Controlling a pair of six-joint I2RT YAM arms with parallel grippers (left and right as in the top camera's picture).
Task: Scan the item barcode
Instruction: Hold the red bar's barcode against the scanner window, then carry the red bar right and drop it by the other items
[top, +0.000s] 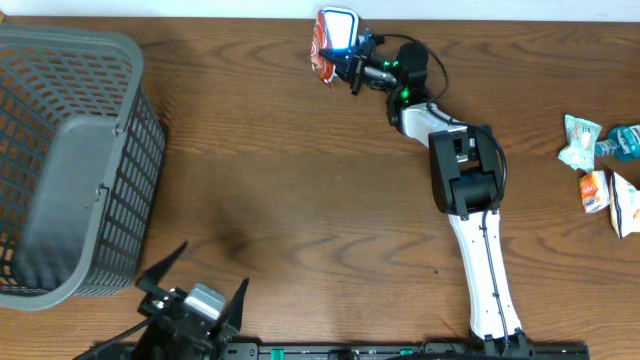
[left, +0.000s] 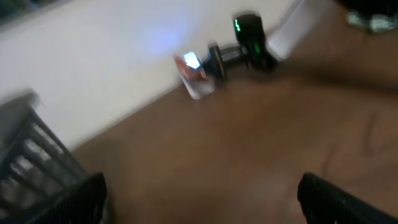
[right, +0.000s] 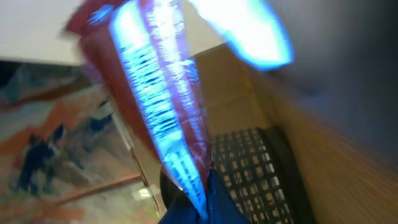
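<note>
Red snack packet (top: 328, 42) is being held above the far edge of the table (top: 280, 200), close to the pale wall, a little right of centre. The right gripper (top: 352, 64) is clamping it, jaws pressed together on the packet's lower edge, and the packet is standing up and away from the fingers. A bright blue-white glow is washing over the packet's upper face. In the right wrist view the packet (right: 161, 106) is a narrow strip running from the top left to the bottom centre of the frame, lit blue along its crimped seam, with dark printed marks too blurred to read. The left wrist view is showing the same packet (left: 194, 74) small and far off against the wall. The right arm is reaching diagonally from the near edge to that spot. The left gripper (top: 214, 264) is hovering high at the near left corner, jaws spread wide and holding nothing. A grey basket (top: 140, 150) is sitting at the left end of the table. Several small packets (top: 600, 165) are lying at the right end, well apart from the held one.
</note>
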